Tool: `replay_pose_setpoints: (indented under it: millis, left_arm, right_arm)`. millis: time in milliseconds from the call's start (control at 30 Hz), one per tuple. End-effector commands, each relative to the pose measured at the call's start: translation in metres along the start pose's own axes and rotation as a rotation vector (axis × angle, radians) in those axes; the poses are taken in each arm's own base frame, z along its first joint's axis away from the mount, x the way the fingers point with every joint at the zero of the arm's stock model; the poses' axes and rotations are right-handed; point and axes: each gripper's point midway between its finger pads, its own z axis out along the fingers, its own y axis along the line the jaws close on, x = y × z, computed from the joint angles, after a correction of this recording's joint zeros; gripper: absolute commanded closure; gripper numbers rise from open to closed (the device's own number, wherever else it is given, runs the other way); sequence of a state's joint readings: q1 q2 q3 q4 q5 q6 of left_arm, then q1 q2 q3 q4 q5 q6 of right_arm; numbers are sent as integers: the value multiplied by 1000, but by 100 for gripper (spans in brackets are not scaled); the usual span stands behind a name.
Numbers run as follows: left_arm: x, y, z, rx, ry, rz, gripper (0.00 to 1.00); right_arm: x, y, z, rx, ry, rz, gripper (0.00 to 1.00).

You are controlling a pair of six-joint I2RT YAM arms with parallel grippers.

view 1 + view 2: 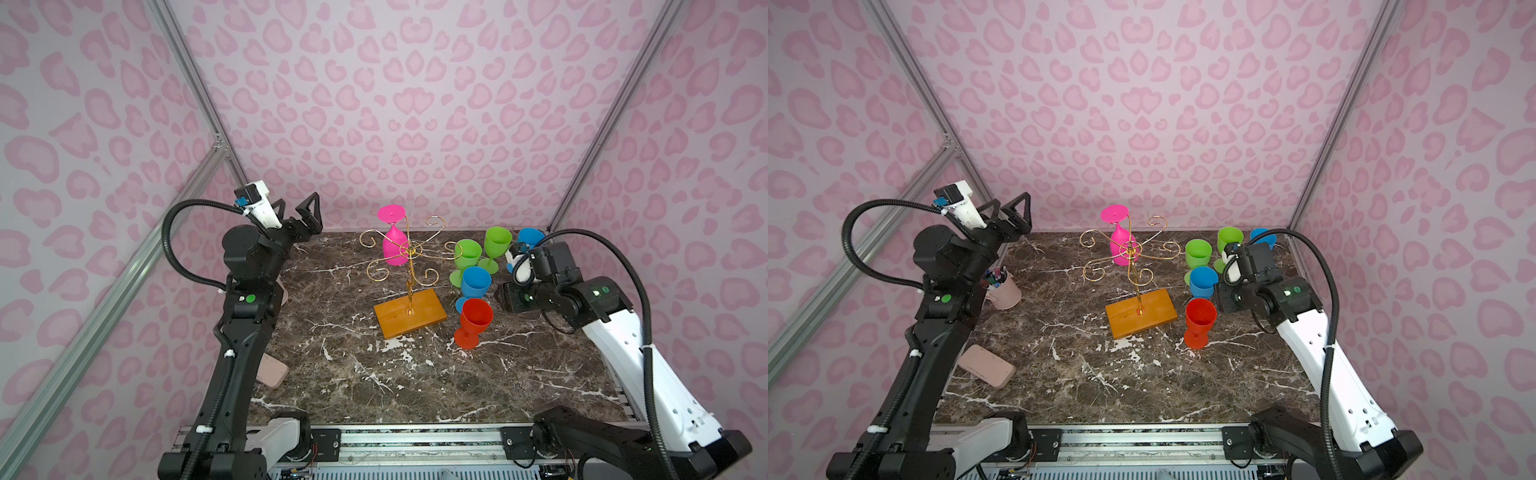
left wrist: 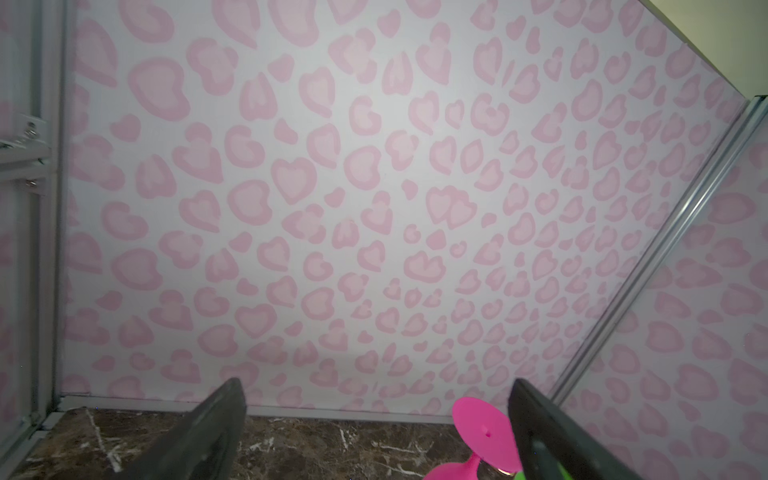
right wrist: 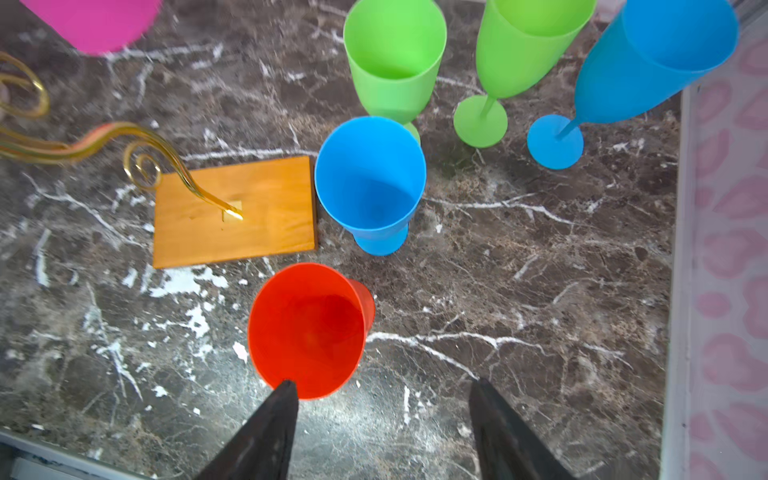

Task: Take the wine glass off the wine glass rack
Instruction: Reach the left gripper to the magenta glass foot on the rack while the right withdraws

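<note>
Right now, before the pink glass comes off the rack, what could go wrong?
1. The pink glass hangs upside down on the thin wine glass rack; a crooked pull by the open left gripper could tip the rack onto the blue glass beside its base.
2. The open right gripper is close to the red glass rim and could knock it over.

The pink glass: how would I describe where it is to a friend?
On the dark marble table, find the gold wire rack on its wooden base. The pink glass hangs upside down from a rear arm, foot uppermost. It alone is on the rack; the green, blue and red glasses stand upright on the table.
</note>
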State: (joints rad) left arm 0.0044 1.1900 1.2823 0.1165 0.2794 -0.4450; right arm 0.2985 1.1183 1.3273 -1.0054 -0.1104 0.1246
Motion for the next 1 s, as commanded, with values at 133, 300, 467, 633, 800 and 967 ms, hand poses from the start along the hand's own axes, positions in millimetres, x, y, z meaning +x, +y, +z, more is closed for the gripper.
replay_pose_setpoints:
  millis: [133,300,467,633,800,967]
  left_arm:
    - [42,-28,44,318,327,-209,9]
    - [74,-31,79,475,523,-398,23]
    - [99,-26,102,499,605,-470,31]
    - [116,-27,119,465,643,-455,31]
    - [134,-39,130,449,689,-410,31]
    - [147,-49,133,432,721,-382,33]
  right_arm:
    - [-38,14,-25,-145,-254,55,20]
    - [-45,17,-29,-187,-285,59,16]
    - [-46,17,-27,-191,-295,60,14]
    - [-45,16,-25,-192,-293,60,13]
    - [-45,15,-24,-190,-292,59,13]
    - [-43,15,-23,-192,-289,59,12]
